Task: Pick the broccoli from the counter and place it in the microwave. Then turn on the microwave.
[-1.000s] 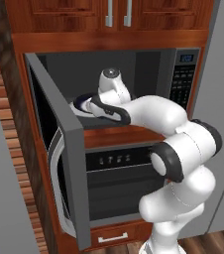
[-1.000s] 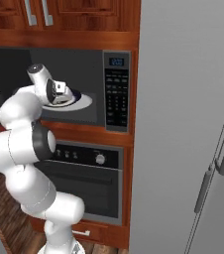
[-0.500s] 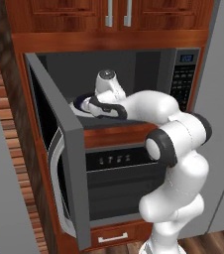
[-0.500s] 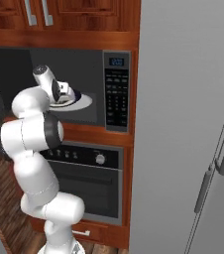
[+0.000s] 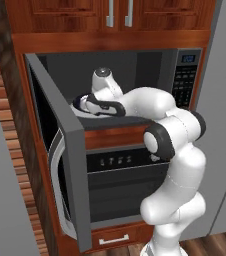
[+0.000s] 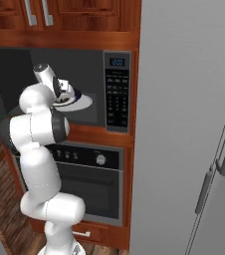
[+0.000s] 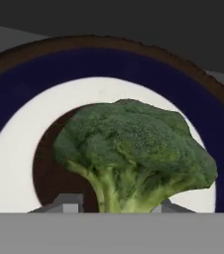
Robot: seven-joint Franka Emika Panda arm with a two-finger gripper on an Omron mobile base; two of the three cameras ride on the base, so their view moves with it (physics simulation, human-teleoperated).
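Dark green and knobbly, the broccoli (image 7: pixel 134 154) sits close before us in the hand view, its paler ribbed stem running down between the two grey fingers (image 7: pixel 69 203) at the bottom edge. We cannot tell whether they pinch the stem or stand just clear of it. Beneath it lies a round plate (image 7: pixel 15 163) with a brown centre, a broad white ring, a navy band and a brown rim.

From the left base view we see what the hand view leaves out: the microwave (image 5: pixel 185 75) built into reddish wooden cabinetry, its grey-framed door (image 5: pixel 67 165) swung wide to the left, and the glossy white arm reaching into the dark cavity, the gripper (image 5: pixel 85 104) low over the plate's edge. From the right base view we make out the black keypad (image 6: pixel 117 99) with its small blue display, the pale plate (image 6: pixel 82 102) on the cavity floor, and the gripper (image 6: pixel 63 93) above it; the broccoli is too small to pick out there.
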